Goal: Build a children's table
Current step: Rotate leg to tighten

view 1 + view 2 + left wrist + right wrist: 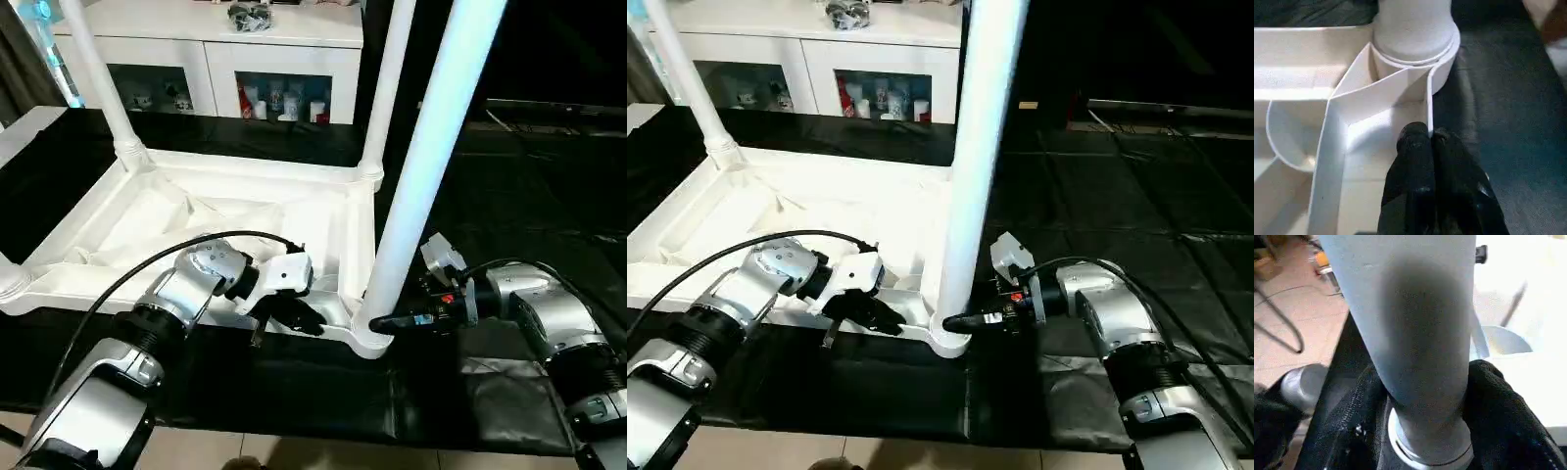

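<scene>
R claw (384, 322) clamped on near-corner leg (431, 166) base; L claw (294, 318) pinched together on tabletop (338, 186) rim.

Tabletop (245, 211) and leg (431, 166): white plastic, smooth, slightly glossy. Forearms (108, 392): brushed silver metal. Mat (509, 196): matt black cloth.

The nearest leg (431, 147) runs off the top edge, its upper end unseen.
</scene>
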Motion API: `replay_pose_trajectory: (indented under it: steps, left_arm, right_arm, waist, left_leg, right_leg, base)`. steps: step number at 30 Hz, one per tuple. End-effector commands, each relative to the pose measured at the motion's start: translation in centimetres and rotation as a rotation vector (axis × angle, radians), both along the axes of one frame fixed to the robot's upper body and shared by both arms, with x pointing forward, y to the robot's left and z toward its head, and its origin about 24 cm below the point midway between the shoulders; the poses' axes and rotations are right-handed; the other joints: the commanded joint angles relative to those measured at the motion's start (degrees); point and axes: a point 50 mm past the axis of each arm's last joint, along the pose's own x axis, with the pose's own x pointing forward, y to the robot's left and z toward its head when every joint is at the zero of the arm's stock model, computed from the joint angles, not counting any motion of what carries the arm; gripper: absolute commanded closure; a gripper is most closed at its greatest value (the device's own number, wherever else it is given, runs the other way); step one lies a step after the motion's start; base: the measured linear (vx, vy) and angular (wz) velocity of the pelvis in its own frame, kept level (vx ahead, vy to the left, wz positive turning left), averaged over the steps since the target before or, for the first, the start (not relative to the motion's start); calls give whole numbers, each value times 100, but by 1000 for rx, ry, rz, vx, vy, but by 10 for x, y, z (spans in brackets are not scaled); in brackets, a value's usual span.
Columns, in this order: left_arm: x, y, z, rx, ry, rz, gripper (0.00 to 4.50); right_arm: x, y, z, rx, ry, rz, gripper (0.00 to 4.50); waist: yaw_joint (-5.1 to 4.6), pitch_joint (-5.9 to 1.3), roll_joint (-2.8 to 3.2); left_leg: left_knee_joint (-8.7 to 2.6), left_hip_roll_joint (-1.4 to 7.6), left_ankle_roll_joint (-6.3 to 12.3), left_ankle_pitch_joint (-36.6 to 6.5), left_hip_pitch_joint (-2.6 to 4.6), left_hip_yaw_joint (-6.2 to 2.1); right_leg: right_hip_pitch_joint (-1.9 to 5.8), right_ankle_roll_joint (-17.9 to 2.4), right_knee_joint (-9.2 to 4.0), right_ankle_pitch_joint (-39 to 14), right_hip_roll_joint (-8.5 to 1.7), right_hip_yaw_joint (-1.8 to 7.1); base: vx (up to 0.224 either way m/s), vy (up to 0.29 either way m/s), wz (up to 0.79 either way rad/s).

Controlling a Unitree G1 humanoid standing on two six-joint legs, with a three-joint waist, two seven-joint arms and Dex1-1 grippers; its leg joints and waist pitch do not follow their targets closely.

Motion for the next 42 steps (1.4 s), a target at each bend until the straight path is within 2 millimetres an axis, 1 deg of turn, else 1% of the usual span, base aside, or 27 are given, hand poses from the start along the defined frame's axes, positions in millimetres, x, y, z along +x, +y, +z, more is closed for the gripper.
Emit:
replay_pose_trajectory:
  steps: [1,6,8,9,10,11,12,15,16,17,19,20,21,23,24,26,27,28,29,30,32,33,34,36,38,39,42]
  left_arm:
    - [6,-9,2,-26,-34,95,450]
    - [23,-16,7,-105,-50,350,450]
    - [29,-21,9,-134,-54,448,450]
    - [33,-26,10,-150,-63,514,450]
    - [33,-26,10,-150,-63,514,450]
    - [39,-34,13,-179,-80,618,450]
    - [42,-39,15,-200,-90,675,450]
    - [50,-49,21,-250,-124,808,450]
    - [52,-52,23,-258,-137,836,450]
    - [56,-54,26,-264,-168,873,450]
    - [58,-56,28,-265,-191,889,450]
    - [59,-57,30,-264,-199,895,450]
    - [60,-57,31,-262,-198,896,450]
    - [60,-57,31,-255,-201,891,450]
    - [59,-53,27,-215,-205,871,450]
    - [58,-52,25,-201,-201,860,450]
    - [58,-50,23,-189,-198,854,450]
    - [57,-49,22,-180,-196,849,450]
    - [57,-49,22,-180,-196,849,450]
    - [57,-44,18,-157,-191,838,450]
    - [57,-41,16,-147,-185,826,450]
    - [55,-35,14,-133,-173,781,450]
    - [54,-33,14,-128,-168,765,450]
    - [50,-27,11,-108,-153,690,450]
    - [46,-22,9,-92,-145,614,450]
    - [44,-20,8,-85,-134,579,450]
    - [38,-15,4,-57,-119,493,450]
  right_arm:
    - [0,11,0,28,8,-46,248]
    - [6,24,-9,27,-6,-259,250]
    - [11,33,-14,27,3,-369,251]
    - [16,41,-17,20,10,-459,251]
    - [16,41,-17,20,10,-459,251]
    - [25,54,-22,5,28,-595,253]
    - [31,62,-23,-3,32,-661,254]
    - [42,79,-25,-42,14,-773,255]
    - [45,82,-25,-59,0,-803,255]
    - [51,86,-22,-46,-13,-858,255]
    - [54,87,-20,-32,-22,-890,255]
    - [56,87,-19,-14,-18,-909,224]
    - [56,86,-18,-7,-14,-919,192]
    - [56,85,-18,-5,-17,-926,189]
    - [55,80,-18,12,-19,-940,180]
    - [54,78,-18,13,-27,-938,157]
    - [54,75,-18,12,-41,-938,148]
    - [54,73,-18,14,-53,-929,142]
    - [54,73,-18,14,-53,-929,130]
    - [51,64,-19,11,-93,-901,116]
    - [48,57,-19,11,-117,-876,107]
    - [42,39,-17,18,-152,-830,97]
    - [39,32,-16,25,-162,-812,97]
    - [32,12,-12,25,-192,-766,64]
    - [25,-6,-6,6,-225,-706,54]
    - [22,-12,-3,-4,-241,-678,47]
    - [16,-26,3,-27,-267,-608,15]
  waist:
    - [-44,-391,-61]
    - [-98,-366,-67]
    - [-162,-360,-72]
    - [-256,-355,-64]
    - [-277,-358,-68]
    - [-302,-362,-60]
    - [-416,-356,-58]
    - [-519,-359,-44]
    - [-519,-382,-54]
    - [-530,-394,-54]
    - [-519,-413,-58]
    - [-512,-423,-57]
    - [-494,-442,-63]
    - [-454,-465,-63]
    - [-457,-511,-53]
    - [-452,-534,-43]
    - [-433,-587,-47]
    - [-433,-587,-47]
    - [-412,-577,-38]
    - [-394,-548,-43]
    - [-364,-518,-42]
    - [-340,-498,-46]
    - [-300,-477,-50]
    - [-247,-462,-56]
    - [-252,-441,-77]
    - [-245,-420,-87]
    - [-242,-424,-89]
  left_leg:
    - [-420,131,181,-1470,71,14]
    - [-426,87,41,-1747,99,-17]
    - [-427,58,-2,-1828,94,-36]
    - [-433,46,-43,-1854,66,-56]
    - [-431,37,-37,-1893,77,-64]
    - [-429,33,-22,-1928,80,-69]
    - [-424,11,-65,-2000,31,-84]
    - [-385,-22,-43,-2020,66,-78]
    - [-379,-22,23,-1963,83,-73]
    - [-400,-6,88,-1857,37,-73]
    - [-407,9,153,-1687,26,-54]
    - [-404,14,176,-1603,28,-43]
    - [-397,26,233,-1361,-1,-31]
    - [-372,33,347,-1013,-18,-13]
    - [-338,24,489,-627,-57,-14]
    - [-310,20,627,-360,-66,-12]
    - [-249,7,851,70,-71,-6]
    - [-249,7,851,70,-71,-6]
    - [-224,3,1018,281,-83,-1]
    - [-226,10,1107,178,-77,13]
    - [-244,32,1059,-154,-65,24]
    - [-261,43,975,-351,-55,32]
    - [-276,56,880,-573,-28,41]
    - [-298,63,742,-802,-16,39]
    - [-309,51,635,-901,-39,30]
    - [-316,57,563,-1114,-30,27]
    - [-311,52,496,-1208,-5,36]
  right_leg:
    - [280,-1091,-364,-2220,-303,233]
    - [251,-723,-490,-3061,-317,184]
    - [244,-600,-531,-3280,-309,148]
    - [248,-540,-542,-3328,-300,131]
    - [247,-513,-565,-3391,-304,113]
    - [252,-494,-572,-3409,-301,105]
    - [268,-459,-577,-3486,-296,72]
    - [218,-440,-628,-3520,-285,47]
    - [217,-466,-627,-3419,-289,52]
    - [246,-528,-592,-3142,-276,77]
    - [248,-682,-545,-2712,-274,118]
    - [247,-751,-518,-2515,-269,137]
    - [276,-914,-443,-2022,-265,167]
    - [299,-1147,-337,-1337,-256,196]
    - [352,-1330,-231,-685,-261,206]
    - [360,-1458,-181,-214,-258,209]
    - [361,-1656,-94,507,-256,216]
    - [361,-1656,-94,507,-256,216]
    - [333,-1752,-67,818,-240,210]
    - [320,-1797,-89,706,-247,203]
    - [323,-1734,-138,217,-261,201]
    - [321,-1654,-179,-106,-263,204]
    - [315,-1546,-222,-434,-259,212]
    - [327,-1417,-260,-779,-265,223]
    - [331,-1332,-270,-962,-251,225]
    - [319,-1219,-308,-1311,-264,231]
    - [289,-1149,-347,-1633,-264,230]
  base:
    - [0,0,0]
    - [0,0,0]
    - [0,0,0]
    - [0,0,0]
    - [0,0,0]
    - [0,0,0]
    - [0,0,0]
    - [0,0,0]
    - [0,0,0]
    - [0,0,0]
    - [0,0,0]
    - [0,0,0]
    - [77,-3,4]
    - [60,-4,2]
    - [0,0,0]
    - [28,-4,-1]
    - [0,0,0]
    - [0,0,0]
    - [0,0,0]
    - [0,0,0]
    - [0,0,0]
    - [0,0,0]
    - [0,0,0]
    - [0,0,0]
    - [0,0,0]
    - [0,0,0]
    - [0,0,0]
